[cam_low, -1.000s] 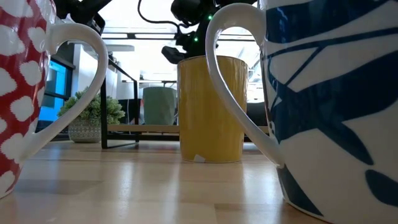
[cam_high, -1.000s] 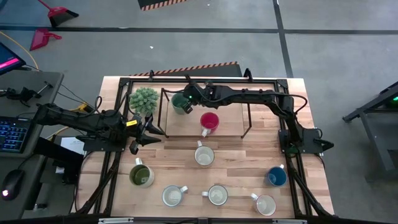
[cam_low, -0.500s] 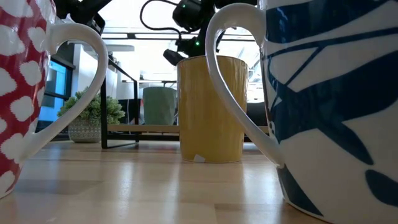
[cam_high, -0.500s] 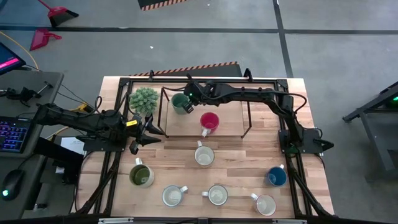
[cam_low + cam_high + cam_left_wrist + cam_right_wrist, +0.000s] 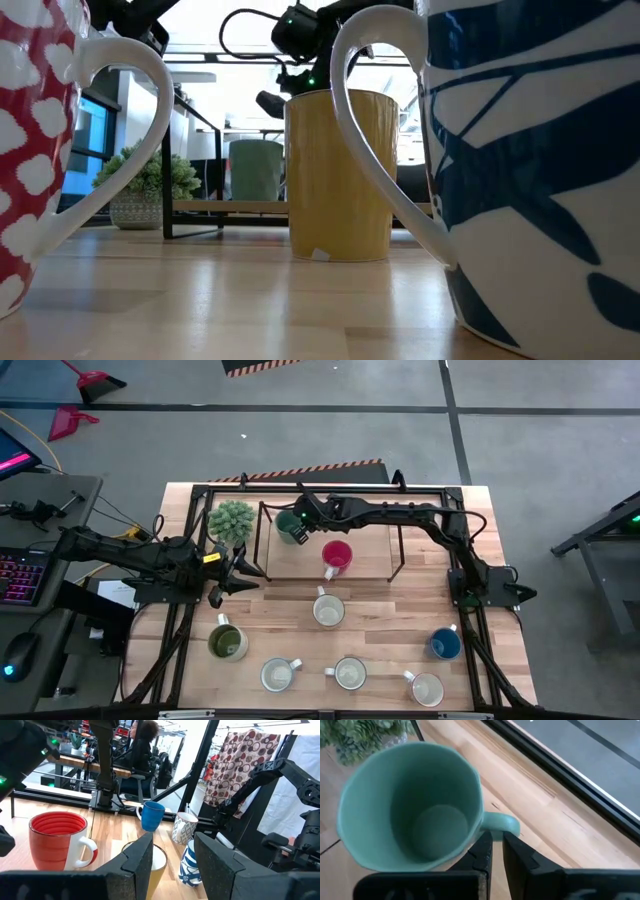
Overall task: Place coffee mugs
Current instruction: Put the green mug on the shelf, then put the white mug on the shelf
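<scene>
Wooden table [image 5: 400, 615] carried scattered mugs. Right gripper [image 5: 300, 528] hovered pinched nearly closed on the handle of the teal mug [image 5: 288, 521] on the raised shelf [image 5: 365, 550]. Left gripper [image 5: 232, 572] waited spread apart near the plant [image 5: 231, 520].

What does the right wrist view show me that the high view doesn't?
Right wrist only: the right tool nearly shut on the handle of the teal mug, whose inside is empty. High view only: the left tool waiting near the table's left edge, the red mug and the mugs in front. Both: teal mug, potted plant.
</scene>
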Robot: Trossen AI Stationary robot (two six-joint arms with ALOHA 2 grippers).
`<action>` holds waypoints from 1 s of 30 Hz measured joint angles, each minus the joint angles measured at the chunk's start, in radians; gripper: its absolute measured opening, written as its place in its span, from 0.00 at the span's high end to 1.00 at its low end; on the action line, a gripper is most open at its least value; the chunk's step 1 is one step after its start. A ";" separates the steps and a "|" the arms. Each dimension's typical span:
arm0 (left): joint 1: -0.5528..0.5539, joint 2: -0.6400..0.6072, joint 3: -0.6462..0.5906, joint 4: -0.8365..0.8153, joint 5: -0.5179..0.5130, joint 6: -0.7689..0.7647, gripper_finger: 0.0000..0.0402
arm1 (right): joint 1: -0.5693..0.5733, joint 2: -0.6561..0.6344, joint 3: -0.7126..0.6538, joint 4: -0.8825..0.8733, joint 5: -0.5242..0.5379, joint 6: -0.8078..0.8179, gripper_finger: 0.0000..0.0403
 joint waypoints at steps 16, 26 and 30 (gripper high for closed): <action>0.000 0.000 0.000 0.000 0.000 0.000 0.67 | 0.004 0.026 0.000 0.058 -0.059 -0.008 0.94; 0.000 0.000 0.000 0.000 0.000 0.000 0.67 | 0.004 0.026 0.010 0.031 -0.078 -0.008 0.94; 0.000 0.000 0.000 0.000 0.000 0.000 0.67 | 0.009 0.026 0.104 -0.095 -0.031 -0.047 0.94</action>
